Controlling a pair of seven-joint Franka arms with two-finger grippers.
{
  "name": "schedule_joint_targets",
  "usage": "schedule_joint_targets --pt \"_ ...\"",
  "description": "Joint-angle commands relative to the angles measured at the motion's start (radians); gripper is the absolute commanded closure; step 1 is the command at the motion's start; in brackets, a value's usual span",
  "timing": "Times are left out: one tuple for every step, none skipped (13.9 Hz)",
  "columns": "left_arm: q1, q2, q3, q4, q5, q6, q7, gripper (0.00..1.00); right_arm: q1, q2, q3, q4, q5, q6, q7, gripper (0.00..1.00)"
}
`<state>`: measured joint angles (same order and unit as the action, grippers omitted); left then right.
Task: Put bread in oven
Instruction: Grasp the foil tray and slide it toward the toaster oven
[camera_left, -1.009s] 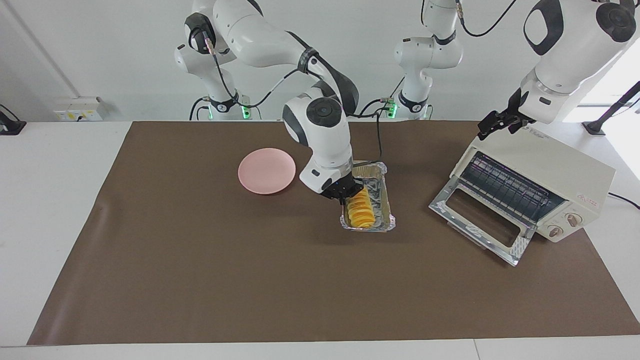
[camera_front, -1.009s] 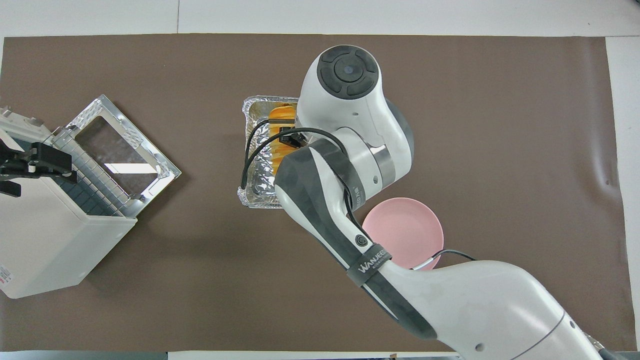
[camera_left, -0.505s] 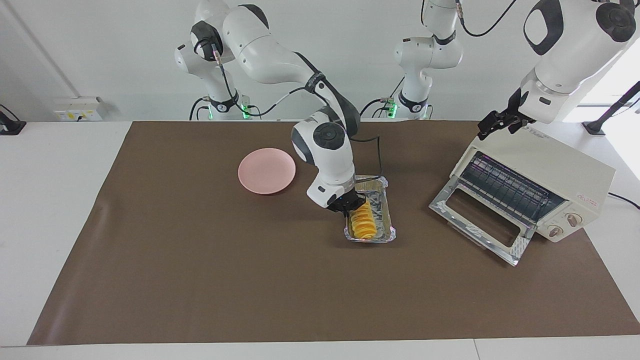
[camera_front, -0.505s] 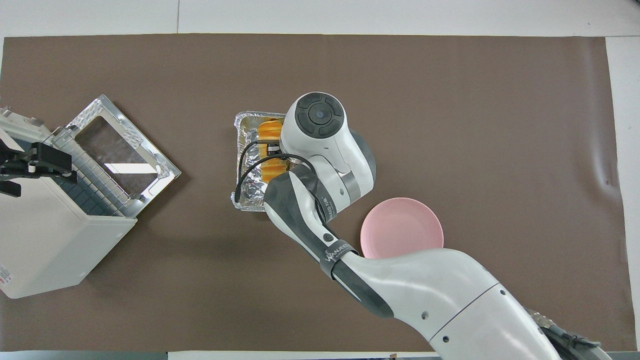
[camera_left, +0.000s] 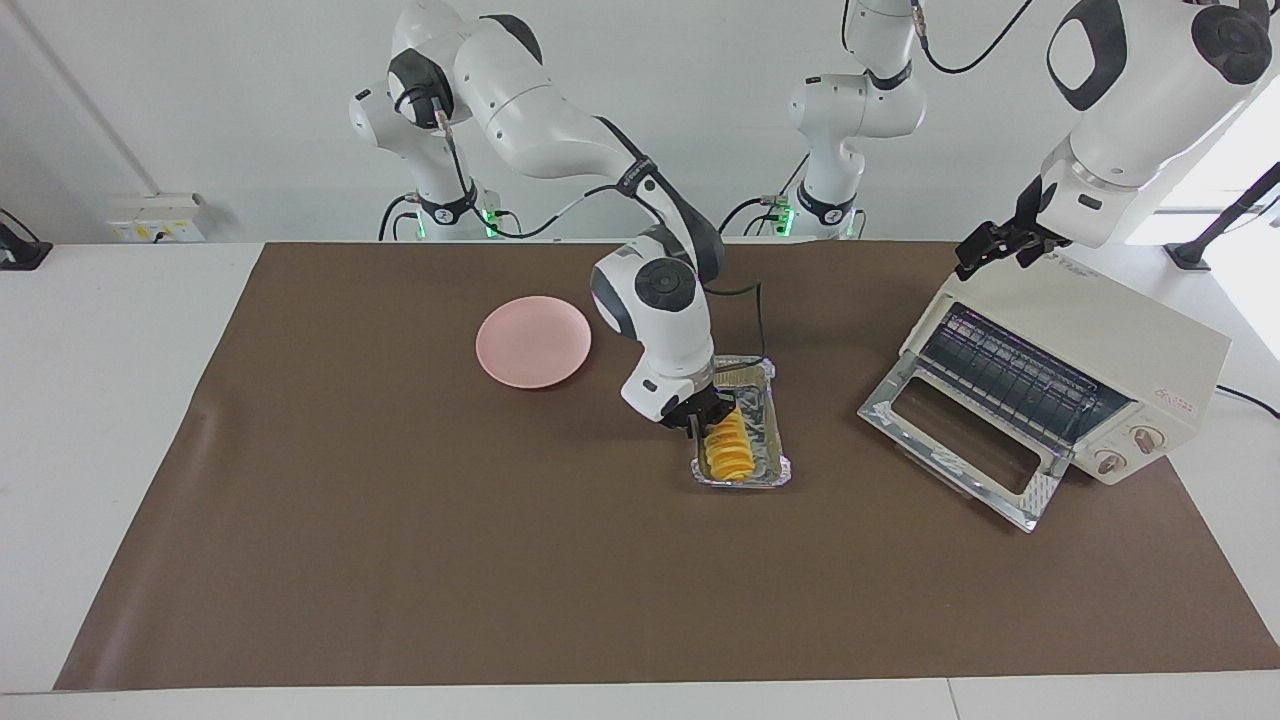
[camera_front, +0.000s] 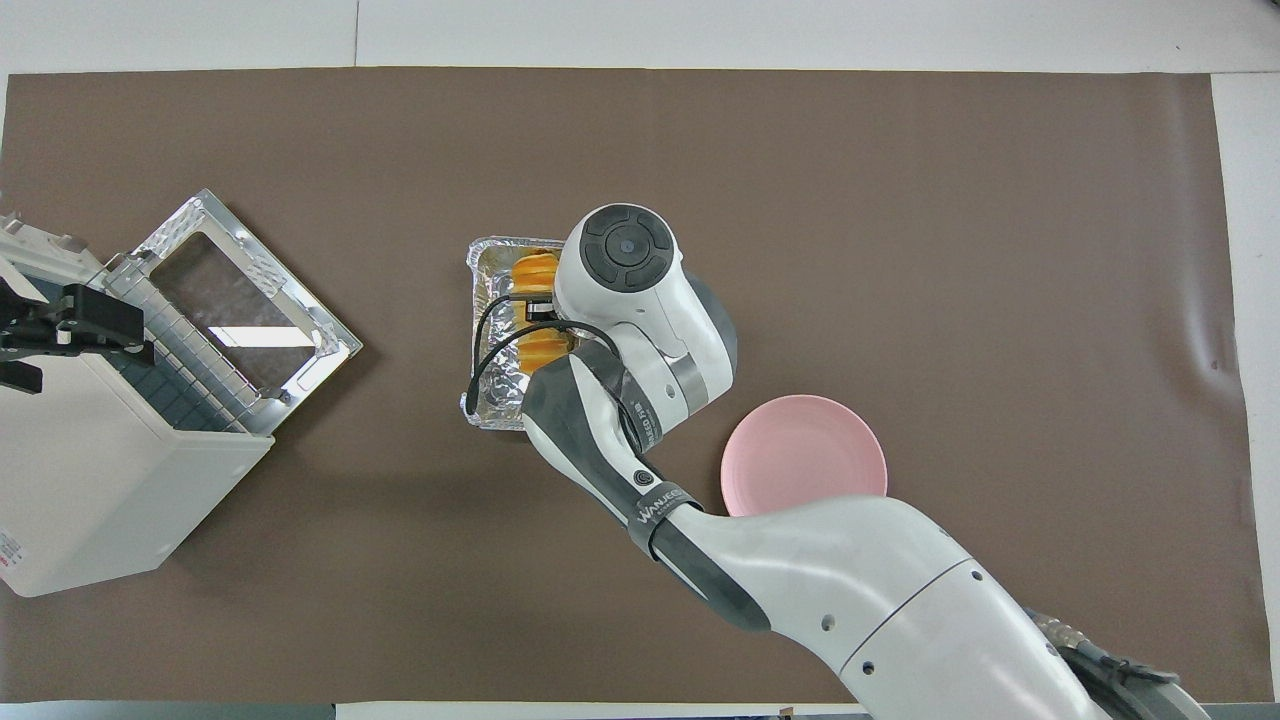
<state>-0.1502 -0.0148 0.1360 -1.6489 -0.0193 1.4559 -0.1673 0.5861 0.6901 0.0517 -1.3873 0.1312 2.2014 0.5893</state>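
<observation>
The yellow-orange bread (camera_left: 727, 447) lies in a crinkled silver foil tray (camera_left: 768, 430) at the middle of the mat. My right gripper (camera_left: 705, 418) is down at the tray's long wall toward the right arm's end, beside the bread's middle, starting to open. In the overhead view the hand covers part of the bread (camera_front: 535, 271) and tray (camera_front: 487, 400). The cream oven (camera_left: 1100, 335) stands at the left arm's end, its glass door (camera_left: 960, 440) dropped open and the rack showing. My left gripper (camera_left: 985, 250) waits over the oven's top.
An empty pink plate (camera_left: 533, 341) lies toward the right arm's end from the tray, a little nearer to the robots. A brown mat (camera_left: 400, 560) covers the table. The open oven door (camera_front: 240, 300) juts out toward the tray.
My right gripper has come down with the tray and the bread, which now sit lower, at or just above the mat. The left arm has not moved.
</observation>
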Motion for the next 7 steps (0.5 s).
schedule_joint_targets --pt "-0.009 -0.013 -0.007 -0.008 0.016 0.020 0.011 0.00 -0.011 -0.046 -0.004 0.007 0.025 -0.067 0.003 0.00" --pt "-0.011 -0.013 -0.006 -0.008 0.016 0.021 0.014 0.00 -0.032 -0.075 -0.004 0.011 0.025 -0.096 0.003 0.00" --pt "-0.015 -0.013 -0.007 -0.012 0.016 0.032 0.012 0.00 -0.063 -0.098 -0.004 0.011 0.027 -0.121 0.003 0.00" --pt "-0.041 -0.013 -0.007 -0.015 0.016 0.081 0.000 0.00 -0.087 -0.133 -0.006 0.008 0.056 -0.140 0.003 0.00" --pt "-0.075 -0.008 -0.007 -0.016 0.015 0.133 -0.021 0.00 -0.116 -0.170 -0.009 0.008 0.085 -0.173 0.003 0.00" --pt "-0.104 -0.002 -0.007 -0.014 0.010 0.167 -0.040 0.00 -0.155 -0.207 -0.009 0.005 0.088 -0.211 0.000 0.00" --pt "-0.133 0.007 -0.007 -0.006 -0.011 0.188 -0.043 0.00 -0.184 -0.243 -0.010 -0.001 0.088 -0.247 -0.008 0.00"
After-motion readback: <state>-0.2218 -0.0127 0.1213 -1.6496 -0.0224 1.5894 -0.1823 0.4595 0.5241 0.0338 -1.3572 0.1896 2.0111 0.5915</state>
